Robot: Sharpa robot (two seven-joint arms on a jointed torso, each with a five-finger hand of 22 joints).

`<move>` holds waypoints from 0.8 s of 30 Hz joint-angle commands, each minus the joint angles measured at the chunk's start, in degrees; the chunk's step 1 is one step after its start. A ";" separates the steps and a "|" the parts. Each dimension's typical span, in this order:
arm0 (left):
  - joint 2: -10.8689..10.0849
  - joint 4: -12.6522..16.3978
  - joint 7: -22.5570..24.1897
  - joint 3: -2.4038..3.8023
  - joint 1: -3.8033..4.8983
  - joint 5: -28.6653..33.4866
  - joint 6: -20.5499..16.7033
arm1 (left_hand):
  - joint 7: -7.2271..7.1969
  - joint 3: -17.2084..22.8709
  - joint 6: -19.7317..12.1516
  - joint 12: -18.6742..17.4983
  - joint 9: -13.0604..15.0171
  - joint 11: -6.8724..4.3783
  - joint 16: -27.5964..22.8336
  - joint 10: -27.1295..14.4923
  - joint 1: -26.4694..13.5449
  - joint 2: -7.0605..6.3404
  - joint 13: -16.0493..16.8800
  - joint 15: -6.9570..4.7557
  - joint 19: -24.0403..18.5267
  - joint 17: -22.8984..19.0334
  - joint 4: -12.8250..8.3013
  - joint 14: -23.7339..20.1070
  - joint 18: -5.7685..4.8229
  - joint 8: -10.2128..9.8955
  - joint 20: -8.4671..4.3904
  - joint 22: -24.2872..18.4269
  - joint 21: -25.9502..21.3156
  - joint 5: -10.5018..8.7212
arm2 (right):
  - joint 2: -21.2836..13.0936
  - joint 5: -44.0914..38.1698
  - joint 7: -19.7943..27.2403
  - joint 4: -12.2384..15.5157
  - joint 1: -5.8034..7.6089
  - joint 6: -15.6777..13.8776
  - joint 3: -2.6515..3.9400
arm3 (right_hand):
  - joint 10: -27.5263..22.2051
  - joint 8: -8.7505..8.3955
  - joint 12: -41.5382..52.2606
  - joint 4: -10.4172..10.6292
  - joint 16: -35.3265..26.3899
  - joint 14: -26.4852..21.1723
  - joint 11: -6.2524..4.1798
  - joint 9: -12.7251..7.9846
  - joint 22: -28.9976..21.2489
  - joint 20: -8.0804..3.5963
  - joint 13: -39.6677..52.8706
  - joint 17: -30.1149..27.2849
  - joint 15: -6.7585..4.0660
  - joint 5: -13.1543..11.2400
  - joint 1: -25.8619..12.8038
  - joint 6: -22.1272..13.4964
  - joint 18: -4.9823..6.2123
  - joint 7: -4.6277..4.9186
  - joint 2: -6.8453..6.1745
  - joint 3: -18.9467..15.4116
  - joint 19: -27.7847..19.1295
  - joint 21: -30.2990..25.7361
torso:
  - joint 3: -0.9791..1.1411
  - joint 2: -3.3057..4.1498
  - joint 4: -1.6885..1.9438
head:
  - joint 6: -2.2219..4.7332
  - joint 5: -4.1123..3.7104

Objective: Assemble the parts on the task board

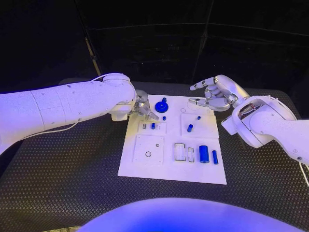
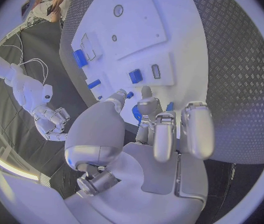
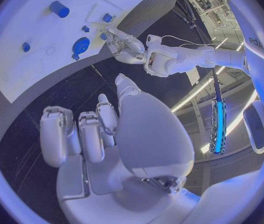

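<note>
The white task board [image 1: 149, 166] lies mid-table with several blue parts on it: a round knobbed disc [image 1: 161, 105] at its far edge, small pegs [image 1: 190, 128] and a thick cylinder [image 1: 204, 153]. My left hand [image 1: 143, 109] hangs low over the board's far left corner, just beside the disc. In the left wrist view its thumb and fingers [image 2: 147, 102] come close together over blue pieces [image 2: 136, 113]; whether they pinch one is hidden. My right hand [image 1: 214, 94] is raised beyond the board's far right corner, fingers apart and half curled, holding nothing.
Black ribbed table [image 1: 64, 179] surrounds the board on all sides. Empty recesses [image 1: 149, 147] and slots [image 1: 179, 152] show in the board's near half. The right wrist view shows the left hand [image 3: 124, 44] next to the disc [image 3: 80, 46].
</note>
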 commanded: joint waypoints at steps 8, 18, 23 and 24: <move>-2.67 -0.12 0.47 1.84 3.62 3.55 -0.48 | 2.58 -5.25 -3.82 -3.39 -4.99 2.34 0.18 -3.68 3.00 1.97 -4.88 2.01 -0.64 15.09 1.98 6.05 0.13 -6.86 1.67 -2.37 -2.20 -0.10 | 0.74 0.52 0.48 -0.78 0.09 0.72 0.04 | 0.01 -0.19 0.05 0.14 -0.25 5.75 0.10 -0.09 2.20 -0.51 -0.07 14.42 -0.13 0.08 -0.50 -0.51 0.46 -0.05 0.29 -0.29 -0.07 -0.25 | 0.08 -0.01 0.02 | 0.24 0.06; -0.33 -7.53 1.00 2.07 4.79 2.75 1.09 | 3.80 -8.15 -4.69 -3.45 -9.60 3.38 0.18 -4.03 6.06 3.21 -5.79 2.98 -0.66 15.09 2.76 6.05 0.19 -10.70 2.71 -2.32 -2.44 -0.08 | 1.01 0.54 0.52 -0.97 0.09 1.02 0.04 | 0.02 -0.19 0.08 0.17 -0.28 5.73 0.11 -0.09 2.18 -0.50 -0.05 14.37 -0.13 0.09 -0.58 -0.53 0.46 -0.05 0.28 -0.35 -0.08 -0.27 | 0.04 0.10 -0.15 | 0.42 0.22; 2.45 -12.16 0.92 2.02 4.47 1.00 4.40 | 3.71 -9.39 -3.61 -3.06 -10.54 3.32 0.18 -3.69 6.30 3.51 -5.62 2.94 -0.49 15.09 3.44 6.05 0.12 -10.84 2.73 -1.88 -2.18 -0.10 | 1.15 0.54 0.53 -0.99 0.09 1.05 0.04 | 0.02 -0.19 0.08 0.17 -0.28 5.73 0.11 -0.09 2.18 -0.50 -0.05 14.37 -0.13 0.09 -0.58 -0.53 0.46 -0.05 0.28 -0.35 -0.08 -0.27 | 0.07 0.10 -0.13 | 0.42 0.17; 3.09 -13.16 0.90 2.00 4.26 0.66 5.08 | 3.70 -9.60 -3.47 -3.05 -10.68 3.31 0.18 -3.68 6.28 3.61 -5.66 2.94 -0.50 15.09 3.60 6.05 0.13 -10.86 2.73 -1.90 -2.20 -0.11 | 1.20 0.54 0.54 -1.00 0.09 1.03 0.04 | -0.04 -0.19 0.02 0.18 -0.30 5.72 0.11 -0.09 2.11 -0.50 -0.12 14.34 -0.13 0.11 -0.61 -0.54 0.47 -0.05 0.28 -0.37 -0.11 -0.30 | 0.07 0.10 -0.14 | 0.41 0.23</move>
